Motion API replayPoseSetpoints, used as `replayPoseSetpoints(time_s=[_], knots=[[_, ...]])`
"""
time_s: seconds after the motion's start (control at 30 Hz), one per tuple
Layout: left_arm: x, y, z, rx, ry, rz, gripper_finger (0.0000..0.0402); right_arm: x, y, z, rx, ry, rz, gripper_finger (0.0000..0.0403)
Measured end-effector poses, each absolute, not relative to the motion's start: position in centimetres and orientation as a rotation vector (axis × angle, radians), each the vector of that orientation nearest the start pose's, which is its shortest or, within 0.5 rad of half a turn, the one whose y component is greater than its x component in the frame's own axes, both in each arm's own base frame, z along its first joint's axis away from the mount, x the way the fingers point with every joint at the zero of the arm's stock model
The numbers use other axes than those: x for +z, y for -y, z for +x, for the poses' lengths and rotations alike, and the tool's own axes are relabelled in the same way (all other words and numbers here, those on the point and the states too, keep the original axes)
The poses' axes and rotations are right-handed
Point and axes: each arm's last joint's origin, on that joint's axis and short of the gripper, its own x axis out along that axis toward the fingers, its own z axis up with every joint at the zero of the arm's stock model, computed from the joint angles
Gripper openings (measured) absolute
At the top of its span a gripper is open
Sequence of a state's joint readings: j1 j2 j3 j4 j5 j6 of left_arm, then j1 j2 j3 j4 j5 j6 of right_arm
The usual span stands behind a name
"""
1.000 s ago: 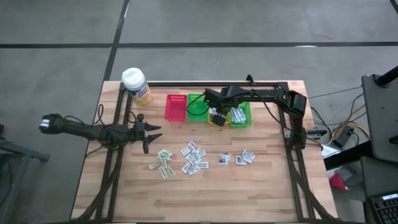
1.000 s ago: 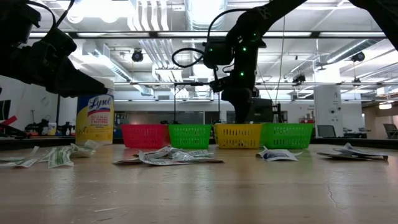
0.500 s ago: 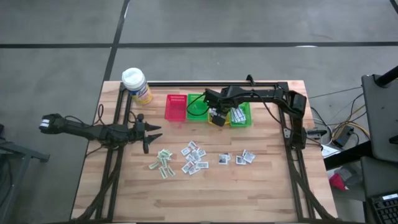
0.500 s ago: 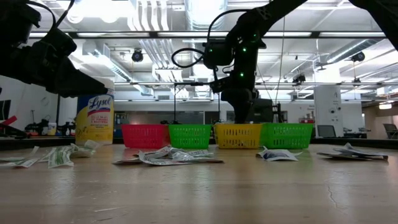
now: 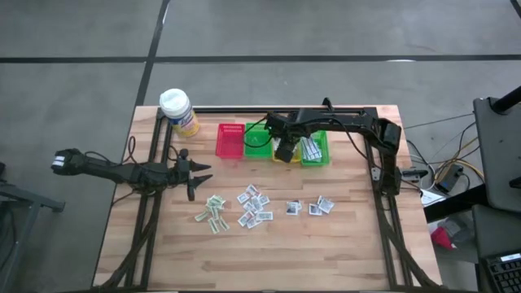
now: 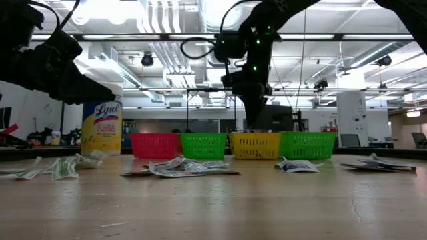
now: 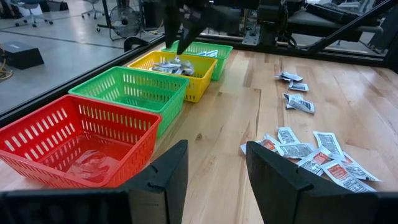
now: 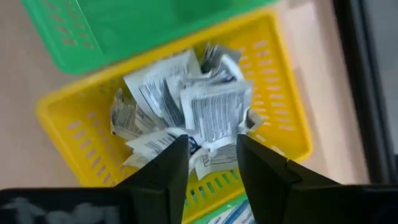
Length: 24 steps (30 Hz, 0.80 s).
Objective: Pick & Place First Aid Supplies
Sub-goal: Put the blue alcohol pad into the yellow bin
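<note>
The first aid supplies are small white packets. Several lie loose on the table, and a heap of them fills the yellow basket. My right gripper hangs open just above that heap, pointing steeply down, with nothing between its fingers. My left gripper waits open over the table's left part, pointing toward the baskets. It is also empty.
Red, green, yellow and another green basket stand in a row at the far side. A yellow bottle with a white cap stands at the far left corner. The nearest third of the table is bare wood.
My right gripper has risen from inside the yellow basket to just above its rim. It still points steeply down. My left arm has kept still.
</note>
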State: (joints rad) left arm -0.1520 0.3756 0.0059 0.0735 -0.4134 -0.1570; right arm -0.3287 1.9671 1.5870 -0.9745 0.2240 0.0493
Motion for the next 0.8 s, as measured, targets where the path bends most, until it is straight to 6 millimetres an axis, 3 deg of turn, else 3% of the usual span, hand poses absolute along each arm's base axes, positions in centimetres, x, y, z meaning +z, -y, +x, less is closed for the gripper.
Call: replayPoseSetpoints(time_s=[0.3,0.47,0.6,0.8], knots=[[14.0,0.6,11.5,0.281,-0.264,-0.072,0.0158,26.2,12.8,36.9,-0.503,-1.390,0.127,0.0144],[14.0,0.6,11.5,0.281,-0.264,-0.072,0.0158,28.5,11.5,36.9,-0.457,-1.393,0.218,0.0135],[14.0,0.6,11.5,0.281,-0.264,-0.072,0.0158,30.1,9.8,37.4,-0.419,-1.361,0.301,0.0129],[14.0,0.6,11.5,0.281,-0.264,-0.072,0.0158,31.6,5.4,38.2,-0.356,-1.338,0.276,0.0120]])
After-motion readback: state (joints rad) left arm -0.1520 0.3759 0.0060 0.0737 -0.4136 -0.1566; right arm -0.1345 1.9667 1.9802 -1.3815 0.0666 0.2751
